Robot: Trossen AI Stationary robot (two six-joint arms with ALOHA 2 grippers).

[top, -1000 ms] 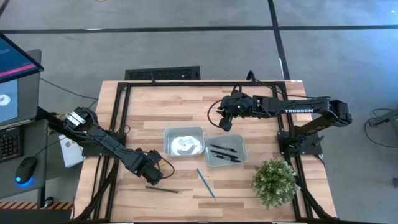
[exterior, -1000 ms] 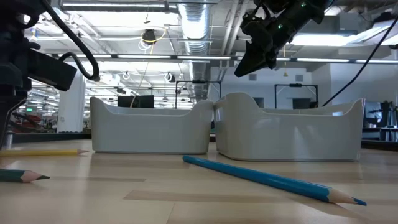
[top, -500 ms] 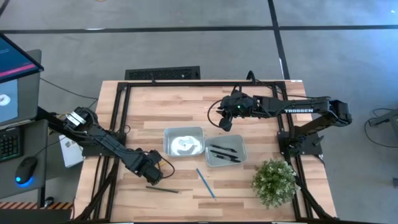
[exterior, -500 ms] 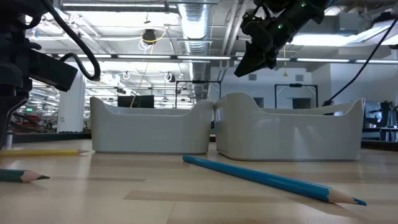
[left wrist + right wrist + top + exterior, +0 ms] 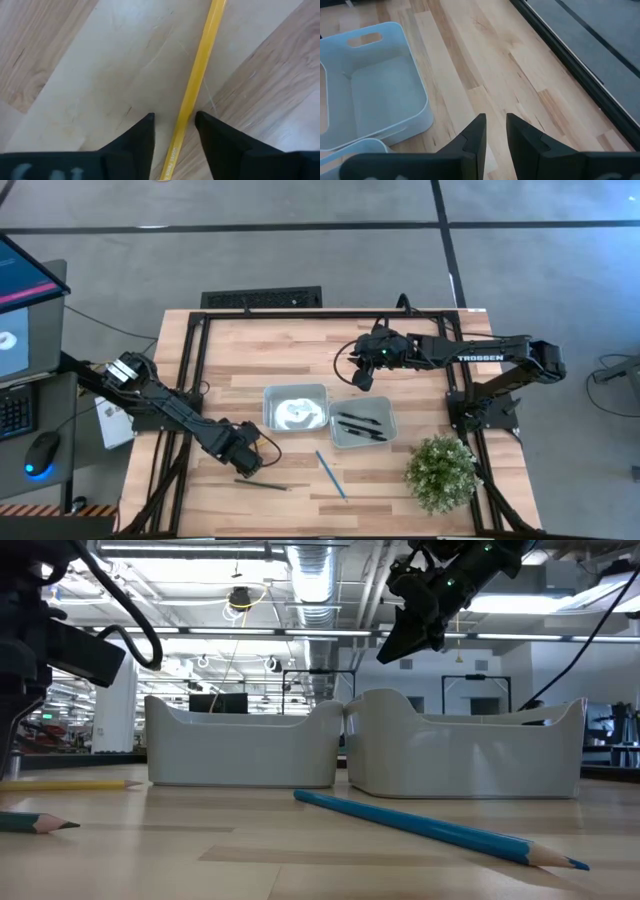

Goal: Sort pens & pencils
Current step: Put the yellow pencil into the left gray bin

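Note:
Three black pens (image 5: 360, 425) lie in the right-hand white bin (image 5: 384, 438); the left-hand bin (image 5: 270, 408) holds none. The blue pencil (image 5: 331, 473) and the dark grey-green pencil (image 5: 262, 485) lie flat on the table near its near edge. In the high view my left gripper (image 5: 245, 462) hides the yellow pencil (image 5: 196, 82). That gripper (image 5: 174, 120) is low over the table and open, one finger on each side of the yellow pencil. My right gripper (image 5: 495, 125) hangs in the air beyond the bins, its fingers a narrow gap apart, holding nothing.
A potted green plant (image 5: 440, 472) stands at the table's near right corner. Black frame rails (image 5: 190, 380) run along the table's left, right and far sides. In the low view the blue pencil (image 5: 430, 830) lies in front of both bins (image 5: 240, 745).

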